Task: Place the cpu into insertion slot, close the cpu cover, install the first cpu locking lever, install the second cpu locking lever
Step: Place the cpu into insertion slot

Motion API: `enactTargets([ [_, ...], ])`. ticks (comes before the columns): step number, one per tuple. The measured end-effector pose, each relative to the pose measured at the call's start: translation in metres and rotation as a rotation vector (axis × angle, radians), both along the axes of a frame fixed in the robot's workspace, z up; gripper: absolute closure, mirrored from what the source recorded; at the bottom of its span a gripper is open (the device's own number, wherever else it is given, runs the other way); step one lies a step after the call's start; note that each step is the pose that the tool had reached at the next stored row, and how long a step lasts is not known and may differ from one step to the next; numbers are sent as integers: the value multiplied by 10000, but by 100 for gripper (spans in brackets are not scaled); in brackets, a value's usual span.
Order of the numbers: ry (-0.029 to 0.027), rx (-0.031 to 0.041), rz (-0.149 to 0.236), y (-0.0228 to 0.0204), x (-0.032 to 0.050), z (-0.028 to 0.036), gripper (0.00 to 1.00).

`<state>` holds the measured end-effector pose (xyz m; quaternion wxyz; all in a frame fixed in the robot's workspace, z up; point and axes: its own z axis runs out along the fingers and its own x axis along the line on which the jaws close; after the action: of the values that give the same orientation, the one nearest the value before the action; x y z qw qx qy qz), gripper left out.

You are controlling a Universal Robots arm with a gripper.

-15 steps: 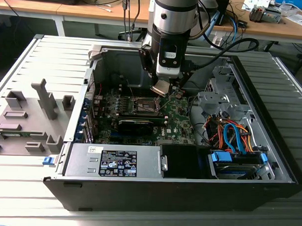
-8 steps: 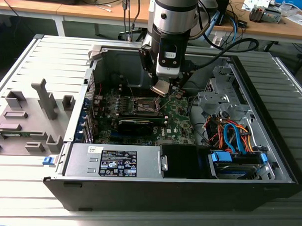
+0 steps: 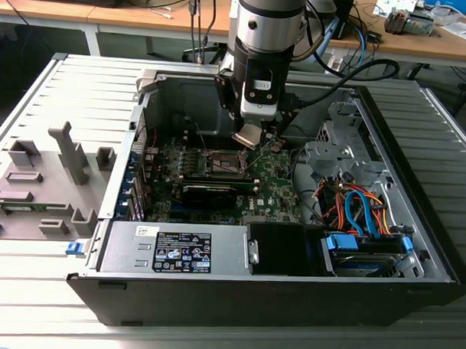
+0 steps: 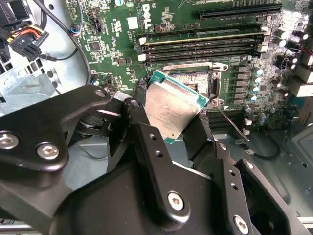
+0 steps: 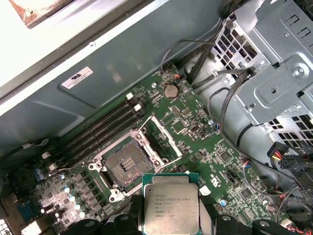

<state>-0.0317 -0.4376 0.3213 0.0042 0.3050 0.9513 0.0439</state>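
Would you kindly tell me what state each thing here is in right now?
cpu, held tilted above the board, not seated
pincer, shut on the cpu
slot, empty and uncovered
cover, swung open
case, side open, insides exposed
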Motion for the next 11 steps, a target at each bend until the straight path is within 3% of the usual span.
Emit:
enactTargets([
  [11, 0, -8, -82, 0, 0, 0, 45],
])
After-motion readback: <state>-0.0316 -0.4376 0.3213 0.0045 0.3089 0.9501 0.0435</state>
